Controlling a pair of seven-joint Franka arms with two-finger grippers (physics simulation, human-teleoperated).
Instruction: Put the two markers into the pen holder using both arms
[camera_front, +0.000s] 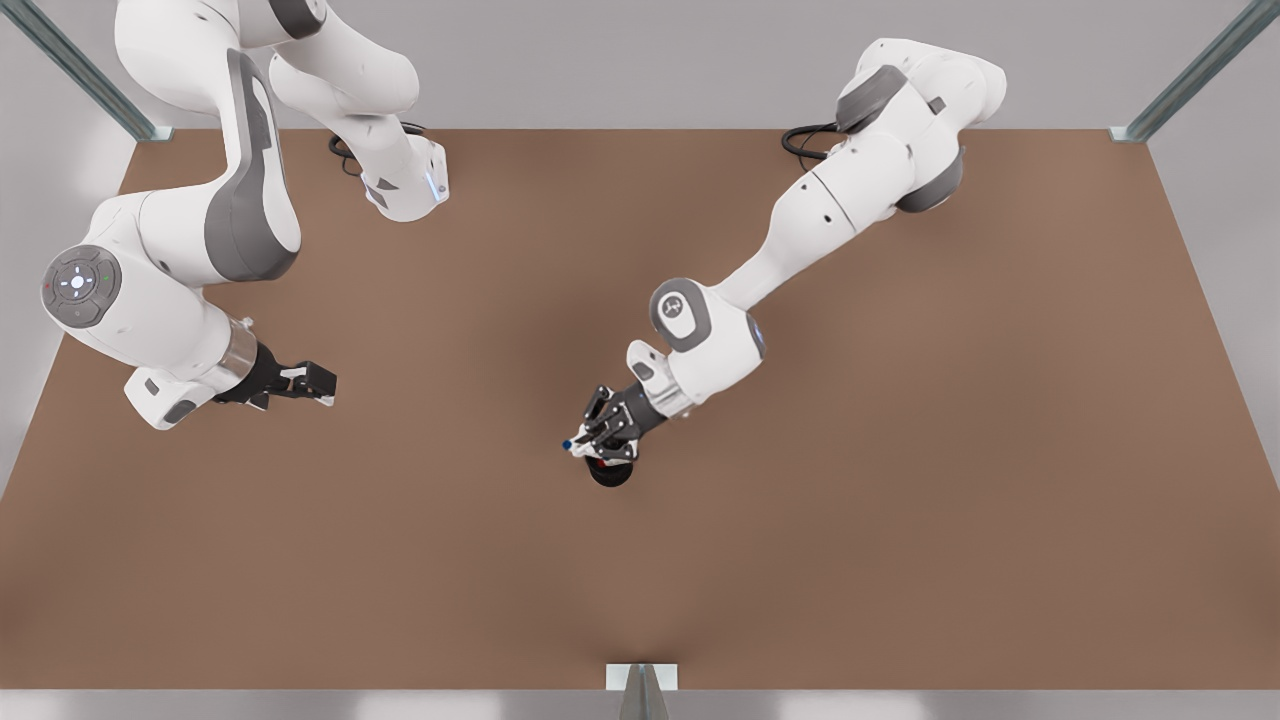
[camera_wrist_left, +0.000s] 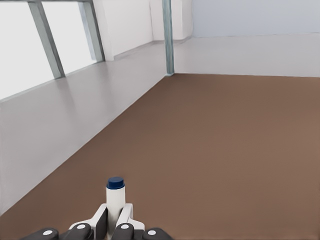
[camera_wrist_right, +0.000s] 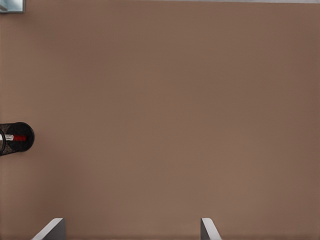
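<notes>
1. The brown desk (camera_front: 900, 500) carries everything.
2. Right gripper (camera_front: 300, 383) waits at nine o'clock on the desk, jaws wide, holding nothing.
3. Left gripper (camera_front: 600, 435) hangs at centre above the pen holder (camera_front: 610, 474), jaws clamped on the blue marker (camera_wrist_left: 115, 197).
4. Red marker (camera_wrist_right: 16, 138) stands inside the pen holder.

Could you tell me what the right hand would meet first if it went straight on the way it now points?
Probably the bare table: the open right hand faces plain brown surface in its wrist view, and the pen holder with the red marker sits well off that line. Depth is unclear.
</notes>
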